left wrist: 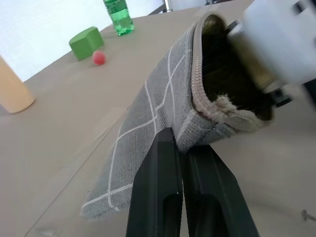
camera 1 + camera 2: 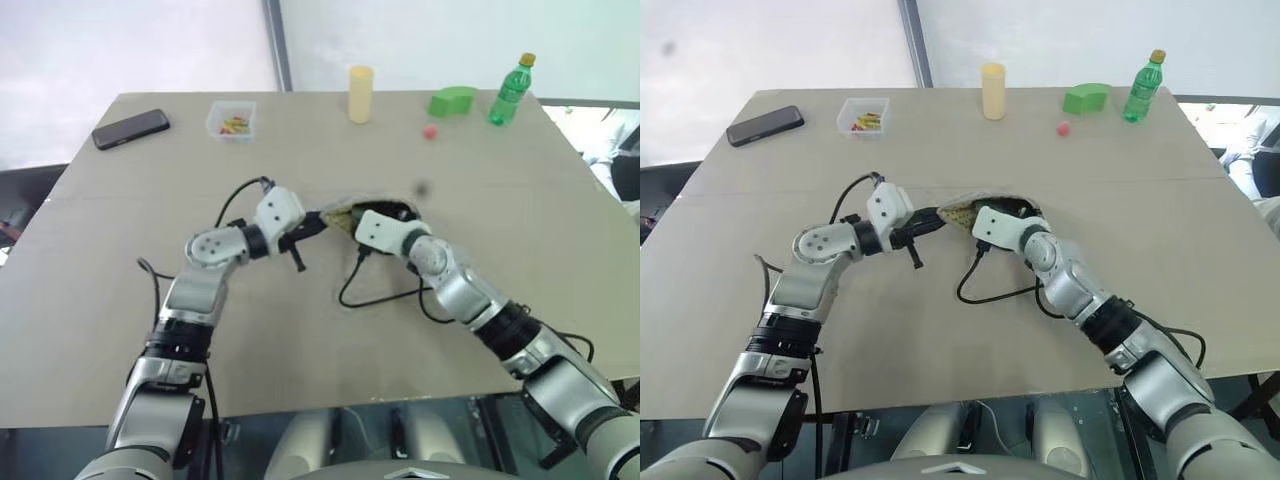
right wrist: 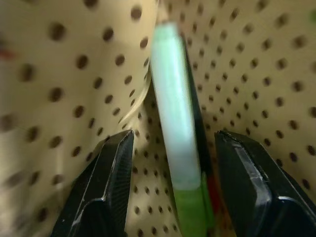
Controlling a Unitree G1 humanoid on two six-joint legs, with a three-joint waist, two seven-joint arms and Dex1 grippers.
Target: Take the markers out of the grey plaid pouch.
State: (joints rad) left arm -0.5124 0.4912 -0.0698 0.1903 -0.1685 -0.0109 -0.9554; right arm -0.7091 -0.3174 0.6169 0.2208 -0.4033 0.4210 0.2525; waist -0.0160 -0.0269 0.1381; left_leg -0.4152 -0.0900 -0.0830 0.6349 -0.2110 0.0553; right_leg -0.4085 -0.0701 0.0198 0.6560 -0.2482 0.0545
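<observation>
grey plaid pouch (image 1: 163, 113) – zip agape

No readable text anywhere.
The green bottle (image 2: 510, 90) at the table's far right edge carries a label, but its print is too small to make out; the phone (image 2: 131, 128) near the far left corner shows a dark, blank face.

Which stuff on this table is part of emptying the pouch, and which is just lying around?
Job:
grey plaid pouch
green marker
left end effector
right end effector

Lying about:
phone
clear box
yellow cylinder
green block
red ball
green bottle
</observation>
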